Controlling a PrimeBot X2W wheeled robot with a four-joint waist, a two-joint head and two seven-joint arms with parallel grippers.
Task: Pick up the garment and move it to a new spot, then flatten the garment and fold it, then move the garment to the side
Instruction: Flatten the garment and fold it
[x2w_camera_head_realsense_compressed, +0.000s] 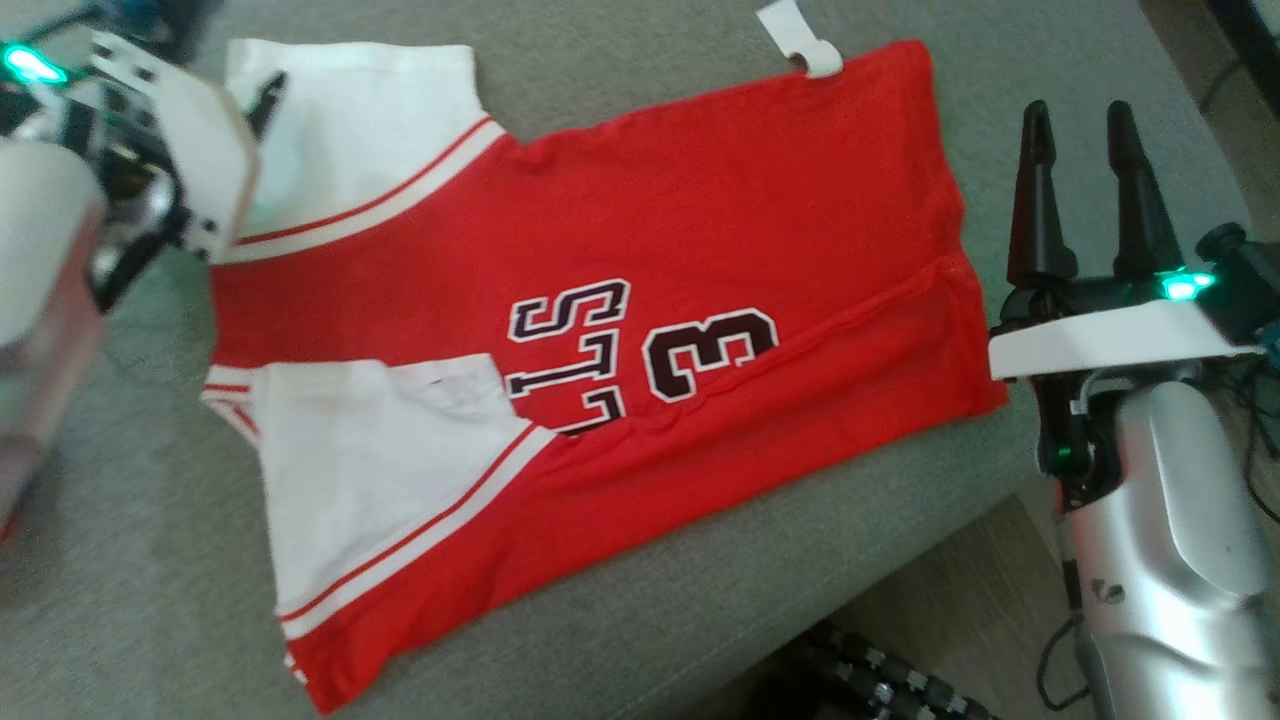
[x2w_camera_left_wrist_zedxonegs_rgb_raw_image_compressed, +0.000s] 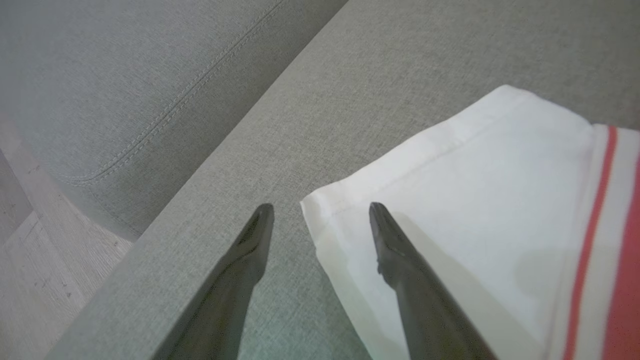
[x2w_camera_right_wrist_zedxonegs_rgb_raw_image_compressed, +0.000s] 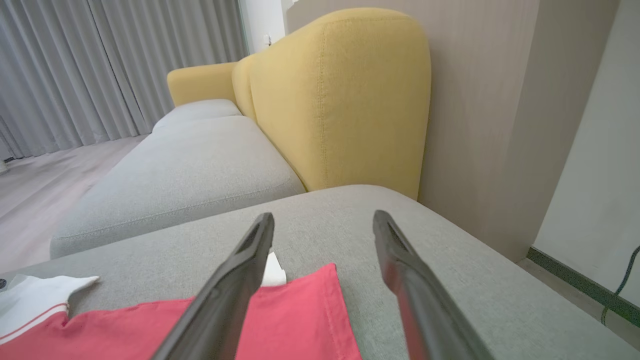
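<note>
Lying on grey cushion (x2w_camera_head_realsense_compressed: 700, 620): garment (x2w_camera_head_realsense_compressed: 700, 200), a red jersey with white sleeves, spread flat, print side up.
Folded sleeve (x2w_camera_head_realsense_compressed: 370, 470): turned in over the chest, covering part of the lettering.
Flat sleeve (x2w_camera_left_wrist_zedxonegs_rgb_raw_image_compressed: 475, 200): laid out on the cushion by the left arm.
Left gripper (x2w_camera_left_wrist_zedxonegs_rgb_raw_image_compressed: 320, 210): fingers spread wide, nothing held. It straddles the flat sleeve's corner, one finger over cloth, one over cushion. Contact with cloth is hard to tell from this angle.
Right gripper (x2w_camera_head_realsense_compressed: 1075, 115): wide open, empty, over the cushion just beside the garment's hem.
Tag (x2w_camera_head_realsense_compressed: 800, 40): white, at the hem's far corner.
</note>
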